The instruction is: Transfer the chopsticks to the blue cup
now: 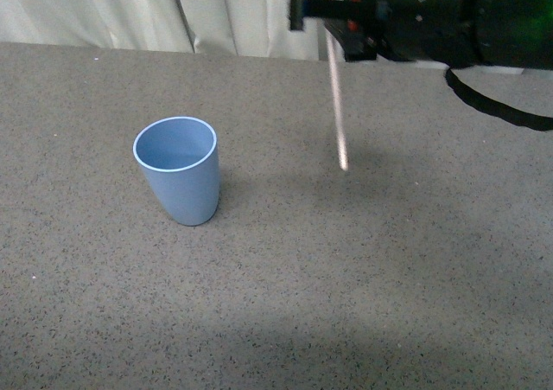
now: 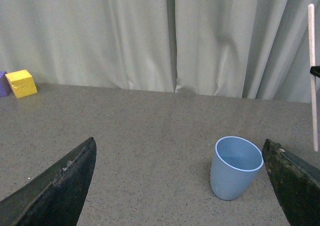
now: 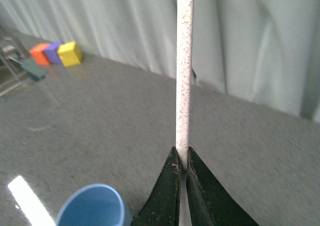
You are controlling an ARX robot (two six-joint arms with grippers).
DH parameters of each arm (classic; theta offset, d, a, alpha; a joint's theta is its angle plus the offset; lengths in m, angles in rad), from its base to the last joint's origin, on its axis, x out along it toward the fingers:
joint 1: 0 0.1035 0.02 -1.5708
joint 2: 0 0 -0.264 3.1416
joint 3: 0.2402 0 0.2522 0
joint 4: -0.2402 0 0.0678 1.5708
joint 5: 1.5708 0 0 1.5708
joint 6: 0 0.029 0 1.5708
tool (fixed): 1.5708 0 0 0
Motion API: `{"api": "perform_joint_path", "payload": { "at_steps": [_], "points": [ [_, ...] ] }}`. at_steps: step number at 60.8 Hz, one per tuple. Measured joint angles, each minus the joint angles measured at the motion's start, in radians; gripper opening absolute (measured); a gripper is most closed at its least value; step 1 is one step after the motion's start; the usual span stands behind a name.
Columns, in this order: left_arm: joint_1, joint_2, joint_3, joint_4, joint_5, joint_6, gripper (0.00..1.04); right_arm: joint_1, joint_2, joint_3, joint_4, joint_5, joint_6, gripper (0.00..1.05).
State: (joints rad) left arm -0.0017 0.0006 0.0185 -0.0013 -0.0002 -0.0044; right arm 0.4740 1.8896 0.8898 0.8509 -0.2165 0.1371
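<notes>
right gripper pinches long cream-white chopstick near-vertical, tip down — ready for dropping in | light blue plastic cup stands upright, mouth open, apart to its left | left gripper spread, empty

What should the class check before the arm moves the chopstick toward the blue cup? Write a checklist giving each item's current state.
1. Grip: right gripper shut on the chopstick: ok.
2. Pose: chopstick nearly upright: ok.
3. Target: blue cup upright, empty: ok.
4. Alignment: chopstick over the cup's mouth: not ok, it hangs to the cup's right.
5. Height: lower tip above the rim: cannot tell.
6. Other arm: left gripper open, apart from the cup: ok.
</notes>
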Motion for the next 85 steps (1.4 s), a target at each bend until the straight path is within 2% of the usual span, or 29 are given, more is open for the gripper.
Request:
{"api": "perform_joint_path", "payload": {
  "at_steps": [7, 22, 45, 58, 85],
  "points": [
    [0.000, 0.000, 0.000, 0.000, 0.000, 0.000, 0.98, 0.050, 0.041, 0.048, 0.078, -0.029, -0.003, 0.01],
    [0.000, 0.000, 0.000, 0.000, 0.000, 0.000, 0.98, 0.113, 0.167, 0.184, 0.084, -0.072, 0.000, 0.01],
    [0.000, 0.000, 0.000, 0.000, 0.000, 0.000, 0.98, 0.167, 0.304, 0.234, 0.083, -0.077, -0.006, 0.01],
    [0.000, 0.000, 0.000, 0.000, 0.000, 0.000, 0.98, 0.170, 0.315, 0.234, 0.083, -0.066, -0.011, 0.02],
    [0.000, 0.000, 0.000, 0.000, 0.000, 0.000, 0.98, 0.166, 0.303, 0.219, 0.076, -0.074, -0.010, 0.77]
  ]
}}
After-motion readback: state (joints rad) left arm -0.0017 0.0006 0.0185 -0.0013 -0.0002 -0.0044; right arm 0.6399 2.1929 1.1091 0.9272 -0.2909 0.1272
